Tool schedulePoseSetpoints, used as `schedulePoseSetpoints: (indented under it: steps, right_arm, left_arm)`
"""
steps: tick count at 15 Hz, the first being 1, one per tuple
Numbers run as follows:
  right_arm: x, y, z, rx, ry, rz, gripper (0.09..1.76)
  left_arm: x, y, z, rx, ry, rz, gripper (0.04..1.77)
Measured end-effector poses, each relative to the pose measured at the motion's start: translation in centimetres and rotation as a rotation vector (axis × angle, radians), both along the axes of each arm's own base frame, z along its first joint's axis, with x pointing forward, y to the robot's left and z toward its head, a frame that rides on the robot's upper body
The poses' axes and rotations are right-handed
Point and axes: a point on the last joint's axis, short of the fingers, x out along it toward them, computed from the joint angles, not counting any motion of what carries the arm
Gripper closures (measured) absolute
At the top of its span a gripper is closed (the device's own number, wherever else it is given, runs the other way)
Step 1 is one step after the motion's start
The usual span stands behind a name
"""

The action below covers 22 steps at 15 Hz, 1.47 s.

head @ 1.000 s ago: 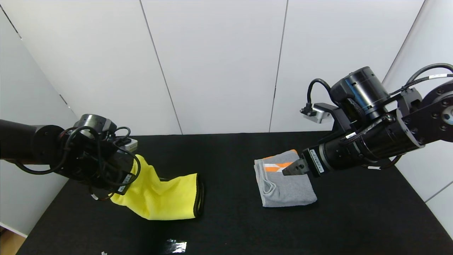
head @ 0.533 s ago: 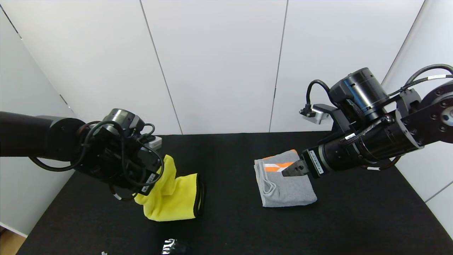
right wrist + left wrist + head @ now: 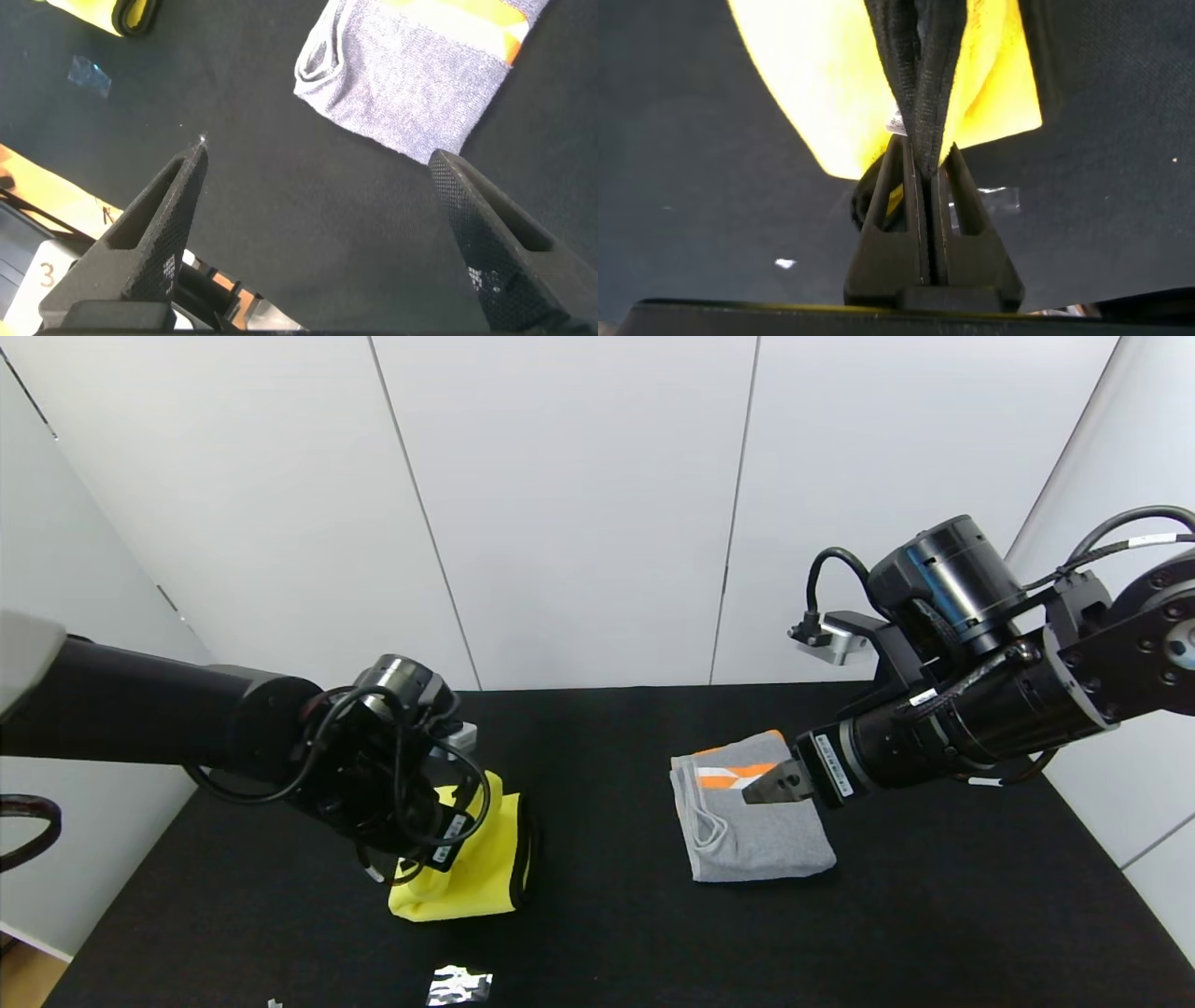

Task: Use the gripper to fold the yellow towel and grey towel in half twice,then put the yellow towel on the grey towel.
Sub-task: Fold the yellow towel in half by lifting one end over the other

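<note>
Fold in progress on the left side of the black table (image 3: 607, 933). Left gripper (image 3: 924, 154) is clamped tight on the black-trimmed edge of the yellow towel (image 3: 485, 868), trim pinched between the closed fingers, bright plush hanging past them in the wrist view. Over the last second this arm has swept from the far left toward the table's middle, dragging the held edge across; the towel, which lay stretched out long a moment back, is now bunched into a compact, roughly square stack with its trimmed edge facing the centre. Reads as the second fold nearly closed: the carried edge sits over the resting layer but is not yet let go, and the arm hides the top of the stack, so how well the edges line up is unclear. Grey towel (image 3: 752, 817) lies right of centre, already a neat folded block, orange band at its far end, well apart from the yellow one. It has not shifted. Right gripper (image 3: 767, 784) hangs high near the grey towel, jaws spread wide, holding nothing; unmoved through the second, apparently waiting. Scrap of shiny film (image 3: 459, 983) lies near the front edge, clear of both cloths. Judgement: next comes lowering and releasing the yellow edge, then carrying the stack onto the grey. Plush may spring open on release.
</note>
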Motion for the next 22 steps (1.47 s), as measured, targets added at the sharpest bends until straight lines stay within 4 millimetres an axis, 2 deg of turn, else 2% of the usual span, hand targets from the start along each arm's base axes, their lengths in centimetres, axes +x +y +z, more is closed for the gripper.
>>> schedulePoseSetpoints:
  steps: [4,6,8,12,17,22]
  right_arm:
    - [0.0,0.1,-0.2,-0.002,0.004,0.003,0.14]
    - [0.0,0.1,-0.2,-0.003,0.006,0.004,0.14]
    - [0.0,0.1,-0.3,-0.004,0.008,0.004,0.14]
    - [0.0,0.2,-0.3,-0.006,0.01,0.005,0.14]
    - [0.0,0.2,-0.5,-0.009,0.013,0.006,0.14]
    - [0.0,0.4,-0.7,-0.014,0.018,0.007,0.14]
  left_arm:
    - [0.4,-0.6,-1.0,-0.022,0.027,0.038,1.68]
    - [0.6,-1.0,-1.1,-0.065,0.022,0.054,1.34]
    - [0.6,-1.1,-1.2,-0.087,0.028,0.043,1.06]
    - [0.7,-1.3,-0.2,-0.127,0.007,0.059,0.68]
    - [0.3,-1.0,1.8,-0.241,-0.007,0.055,0.4]
    - [0.2,-0.4,1.8,-0.252,-0.003,0.082,0.26]
